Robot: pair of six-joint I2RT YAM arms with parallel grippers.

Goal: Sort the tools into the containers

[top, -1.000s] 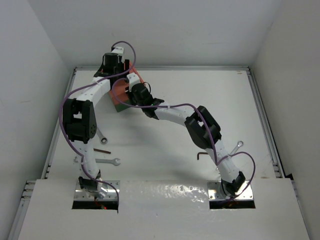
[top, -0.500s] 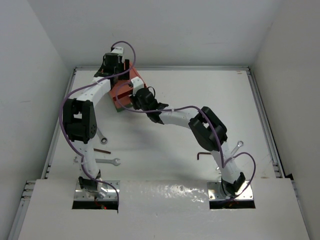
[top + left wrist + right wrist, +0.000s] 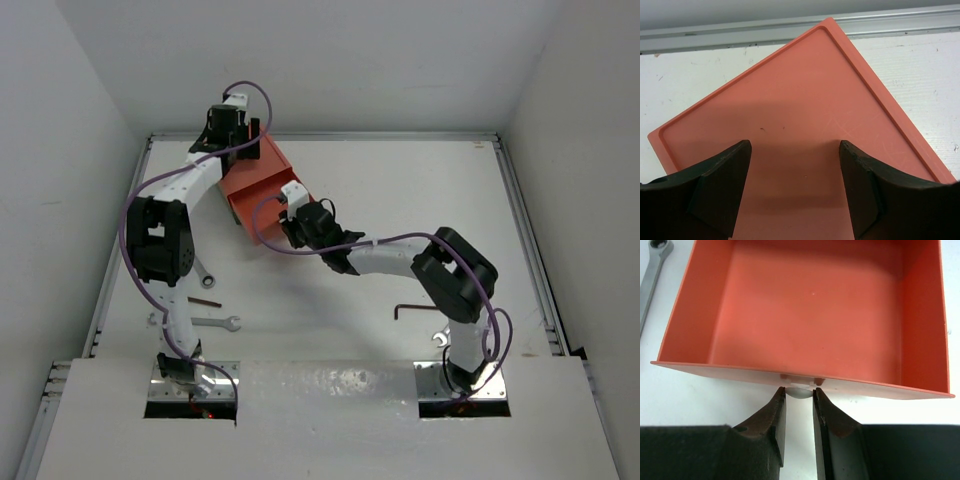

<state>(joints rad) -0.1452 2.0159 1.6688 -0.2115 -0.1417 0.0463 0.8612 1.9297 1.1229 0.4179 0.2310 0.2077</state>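
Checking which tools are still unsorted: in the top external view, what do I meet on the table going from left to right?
A silver wrench at near left → orange-red drawer → black hex key → wrench end at near right. The second wrench lies near the first, so it is left out.

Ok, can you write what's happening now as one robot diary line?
right gripper: shut on white knob | orange drawer: open, nothing inside | left gripper: open over box top
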